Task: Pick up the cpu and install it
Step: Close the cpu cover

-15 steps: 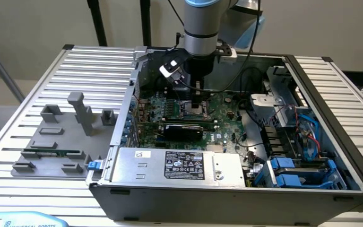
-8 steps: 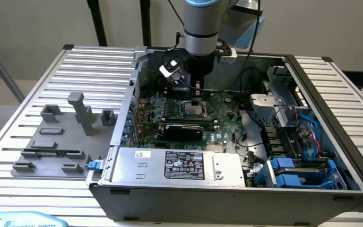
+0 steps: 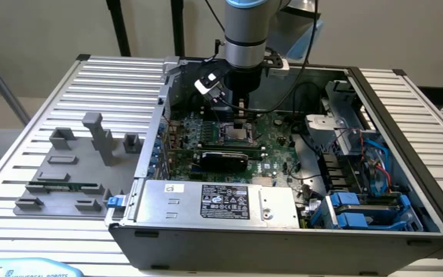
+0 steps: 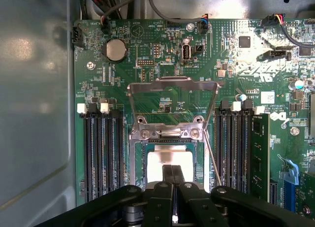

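The cpu [image 4: 157, 163] has a pale metal top with a soft shine. The frame [image 4: 170, 133] by it is bare, shiny metal. The board [image 4: 147, 49] is smooth, green and a bit glossy. The computer case [image 3: 283, 245] is dull grey metal. The table [image 3: 113, 75] is ribbed, silvery metal. The blocks [image 3: 98, 138] look like matt grey plastic.

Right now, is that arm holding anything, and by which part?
Nothing, it seems: the end effector is shut, poised over the cpu lying in its socket.
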{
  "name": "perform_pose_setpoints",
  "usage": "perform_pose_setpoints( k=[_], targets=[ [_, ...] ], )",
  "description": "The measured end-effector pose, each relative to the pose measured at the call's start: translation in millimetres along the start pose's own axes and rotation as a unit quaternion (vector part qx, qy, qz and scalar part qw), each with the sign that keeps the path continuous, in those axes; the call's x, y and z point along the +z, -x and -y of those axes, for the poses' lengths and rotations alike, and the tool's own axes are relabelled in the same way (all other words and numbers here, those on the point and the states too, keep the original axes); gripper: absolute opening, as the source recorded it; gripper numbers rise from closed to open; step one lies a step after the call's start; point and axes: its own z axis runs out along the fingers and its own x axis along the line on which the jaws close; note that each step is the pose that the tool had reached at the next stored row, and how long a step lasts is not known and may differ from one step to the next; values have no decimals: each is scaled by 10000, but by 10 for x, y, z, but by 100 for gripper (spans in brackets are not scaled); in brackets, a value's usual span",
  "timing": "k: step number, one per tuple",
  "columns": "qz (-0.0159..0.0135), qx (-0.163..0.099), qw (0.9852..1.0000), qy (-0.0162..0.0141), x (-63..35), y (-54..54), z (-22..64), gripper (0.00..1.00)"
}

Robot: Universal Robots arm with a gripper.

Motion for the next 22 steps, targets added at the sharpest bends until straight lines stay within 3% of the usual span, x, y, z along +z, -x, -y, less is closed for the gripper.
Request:
perform_pose_setpoints(
  k=[10,22],
  targets=[
    [1,1,10000,-1,-11,0,-23,11],
    [1,0,10000,-27,-385,22,-482,11]
  ],
)
